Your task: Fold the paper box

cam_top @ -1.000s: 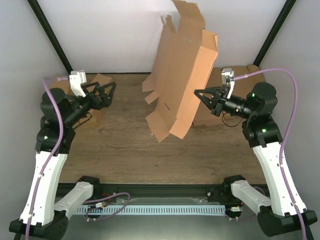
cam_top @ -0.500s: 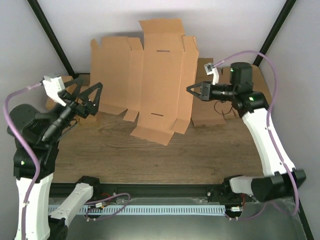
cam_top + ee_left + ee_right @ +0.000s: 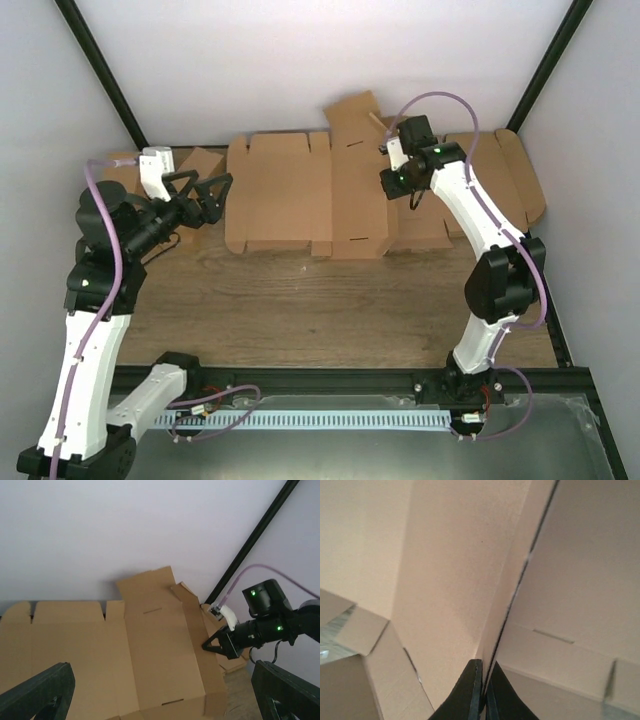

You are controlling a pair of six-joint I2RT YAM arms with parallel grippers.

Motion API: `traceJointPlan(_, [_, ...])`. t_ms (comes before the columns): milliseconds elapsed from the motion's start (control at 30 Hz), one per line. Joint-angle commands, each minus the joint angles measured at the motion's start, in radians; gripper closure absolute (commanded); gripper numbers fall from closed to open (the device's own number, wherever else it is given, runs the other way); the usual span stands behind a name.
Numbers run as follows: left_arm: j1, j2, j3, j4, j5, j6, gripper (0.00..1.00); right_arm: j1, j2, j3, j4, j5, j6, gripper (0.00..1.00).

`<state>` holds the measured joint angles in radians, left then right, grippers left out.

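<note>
**Left gripper spread and empty, right gripper pinching the paper box**

Left gripper first, since it sits nearest to me. Its jaws are spread wide with nothing between them. It hangs above the left side of the table, pointing right toward the paper box but clear of its left edge. In my left wrist view the two fingers sit at the bottom corners, with the brown sheet filling the gap beyond them.

Past that, the paper box is unfolded and spread across the far half of the table, flaps and slits showing. One long panel runs near to far, and broader panels lie to its left. Its farthest flap tilts up against the back wall.

On the sheet's right edge I see the right gripper, fingers pressed together on the thin cardboard. The right wrist view shows the two dark fingertips shut on that edge. Whether that side is lifted off the table I cannot tell.

Farther right, behind that arm, lies a wider cardboard sheet with rounded end flaps. At the far left, behind the left gripper, sit smaller brown cartons.
</note>
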<state>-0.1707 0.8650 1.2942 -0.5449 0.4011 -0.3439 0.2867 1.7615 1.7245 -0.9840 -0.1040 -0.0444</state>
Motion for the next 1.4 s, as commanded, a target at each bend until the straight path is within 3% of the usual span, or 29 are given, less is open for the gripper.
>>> traceJointPlan(0, [-0.002,0.019,-0.058,0.045,0.0,0.02,0.0,0.035,0.033,0.079,0.017,0.189,-0.197,0.99])
traceJointPlan(167, [-0.002,0.151,-0.129,0.064,-0.072,0.013,0.0,0.036,0.017,0.059,0.104,0.118,-0.221,0.99])
traceJointPlan(267, [-0.001,0.247,-0.153,0.068,-0.185,-0.009,0.0,0.036,-0.027,0.011,0.158,0.1,-0.222,0.99])
traceJointPlan(400, [-0.001,0.322,-0.18,0.11,-0.198,-0.015,0.0,0.038,-0.102,-0.092,0.225,0.047,-0.362,0.99])
traceJointPlan(533, [-0.001,0.352,-0.124,0.091,-0.159,0.003,0.0,0.047,-0.157,-0.139,0.287,0.01,-0.529,0.99])
traceJointPlan(733, [0.0,0.369,-0.013,-0.009,-0.32,0.1,0.0,0.047,-0.126,0.025,0.231,-0.04,-0.542,0.99])
traceJointPlan(967, [0.008,0.506,0.107,-0.077,-0.379,0.111,0.0,0.069,-0.119,0.011,0.22,-0.067,-0.597,0.99])
traceJointPlan(1233, [0.008,0.391,-0.114,0.014,-0.198,0.064,0.0,0.139,-0.077,0.03,0.248,-0.08,-0.646,0.99])
traceJointPlan(1367, [0.008,0.366,-0.263,0.019,-0.308,0.036,0.0,0.165,-0.038,0.021,0.281,-0.081,-0.641,0.98])
